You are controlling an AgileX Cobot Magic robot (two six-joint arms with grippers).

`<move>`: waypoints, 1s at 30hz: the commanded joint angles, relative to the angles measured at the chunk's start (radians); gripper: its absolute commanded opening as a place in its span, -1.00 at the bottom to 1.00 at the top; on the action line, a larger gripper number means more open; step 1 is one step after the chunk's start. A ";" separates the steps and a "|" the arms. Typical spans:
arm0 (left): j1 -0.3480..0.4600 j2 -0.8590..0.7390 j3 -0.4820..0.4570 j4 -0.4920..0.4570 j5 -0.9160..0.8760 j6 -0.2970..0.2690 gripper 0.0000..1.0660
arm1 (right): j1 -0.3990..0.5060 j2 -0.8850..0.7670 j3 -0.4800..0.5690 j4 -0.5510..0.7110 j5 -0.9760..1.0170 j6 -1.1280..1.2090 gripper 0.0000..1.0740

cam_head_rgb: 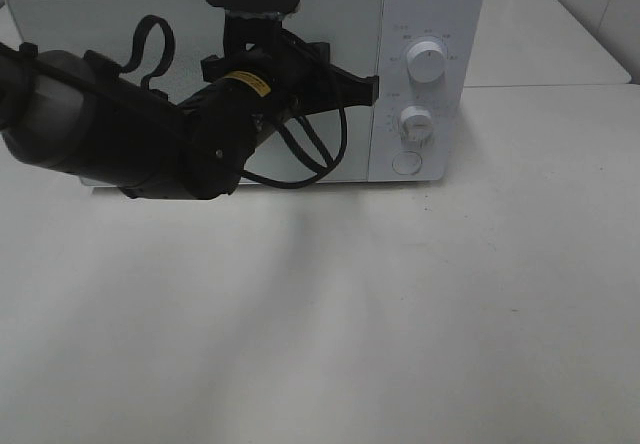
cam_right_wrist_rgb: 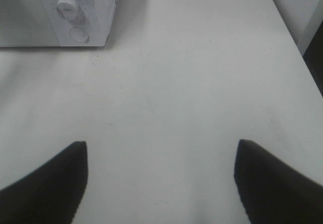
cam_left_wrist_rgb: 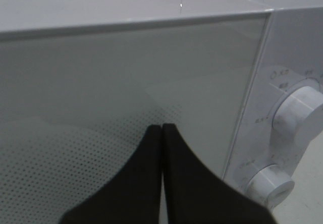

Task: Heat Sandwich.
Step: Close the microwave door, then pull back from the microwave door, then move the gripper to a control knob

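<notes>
The sandwich is out of view. A white microwave (cam_head_rgb: 430,4) stands at the back of the table with its grey door (cam_head_rgb: 340,24) closed. My left gripper (cam_head_rgb: 372,87) is shut with nothing in it, its tips at the door's right edge beside the control panel. In the left wrist view the shut left gripper (cam_left_wrist_rgb: 161,126) points at the perforated door window (cam_left_wrist_rgb: 126,82); whether it touches the door I cannot tell. My right gripper (cam_right_wrist_rgb: 162,143) stands open and empty over the bare white table (cam_right_wrist_rgb: 176,82), away from the microwave (cam_right_wrist_rgb: 96,12).
The control panel carries two white knobs, upper (cam_head_rgb: 428,64) and lower (cam_head_rgb: 416,122), and a round button (cam_head_rgb: 407,162) below them. The left arm's black body and cables (cam_head_rgb: 150,134) cover much of the door. The table's right edge (cam_right_wrist_rgb: 298,42) shows in the right wrist view.
</notes>
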 commanded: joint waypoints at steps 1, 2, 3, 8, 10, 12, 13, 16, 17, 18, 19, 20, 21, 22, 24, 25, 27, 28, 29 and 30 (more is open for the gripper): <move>0.037 -0.008 -0.027 -0.096 -0.031 0.000 -0.99 | -0.005 -0.027 0.000 -0.003 -0.010 -0.010 0.42; 0.037 -0.014 -0.027 -0.096 -0.018 0.000 -0.99 | -0.005 -0.027 0.000 -0.003 -0.010 -0.010 0.42; 0.036 -0.027 -0.016 -0.096 -0.004 0.000 -0.99 | -0.005 -0.027 0.000 -0.003 -0.010 -0.010 0.42; 0.020 -0.060 0.041 -0.096 -0.006 0.003 -0.99 | -0.005 -0.027 0.000 -0.003 -0.010 -0.010 0.42; 0.007 -0.073 0.071 -0.096 -0.004 0.002 -0.99 | -0.005 -0.027 0.000 -0.003 -0.010 -0.010 0.42; -0.006 -0.091 0.107 -0.097 -0.006 0.002 -0.99 | -0.005 -0.027 0.000 -0.003 -0.010 -0.010 0.42; -0.011 -0.099 0.122 -0.097 -0.006 0.002 -0.99 | -0.005 -0.027 0.000 -0.003 -0.010 -0.010 0.42; -0.020 -0.119 0.156 -0.098 -0.005 0.002 -0.99 | -0.005 -0.027 0.000 -0.003 -0.010 -0.010 0.42; -0.022 -0.145 0.197 -0.098 -0.004 0.002 -0.99 | -0.005 -0.027 0.000 -0.003 -0.010 -0.010 0.42; -0.022 -0.156 0.216 -0.098 -0.004 0.001 -0.99 | -0.005 -0.027 0.000 -0.003 -0.010 -0.010 0.42; -0.023 -0.174 0.235 -0.100 0.000 -0.002 -0.99 | -0.005 -0.027 0.000 -0.003 -0.010 -0.010 0.42; -0.023 -0.174 0.235 -0.100 0.000 -0.002 -0.99 | -0.005 -0.027 0.000 -0.003 -0.010 -0.010 0.42; -0.023 -0.205 0.265 -0.100 0.020 -0.002 -0.99 | -0.005 -0.027 0.000 -0.003 -0.010 -0.010 0.42; -0.023 -0.221 0.278 -0.100 0.035 -0.001 -0.99 | -0.005 -0.027 0.000 -0.003 -0.010 -0.010 0.42; -0.023 -0.249 0.297 -0.100 0.072 -0.001 -0.99 | -0.005 -0.027 0.000 -0.003 -0.010 -0.010 0.42; -0.023 -0.249 0.297 -0.100 0.072 -0.001 -0.99 | -0.005 -0.027 0.000 -0.003 -0.010 -0.010 0.42; -0.023 -0.287 0.303 -0.099 0.189 0.004 -0.99 | -0.005 -0.027 0.000 -0.003 -0.010 -0.010 0.42; -0.019 -0.299 0.303 -0.099 0.239 0.010 -0.98 | -0.005 -0.027 0.000 -0.003 -0.010 -0.010 0.42; -0.019 -0.309 0.303 -0.098 0.289 0.015 -0.94 | -0.005 -0.027 0.000 -0.003 -0.010 -0.010 0.42; -0.019 -0.309 0.303 -0.098 0.289 0.015 -0.94 | -0.005 -0.027 0.000 -0.003 -0.010 -0.010 0.42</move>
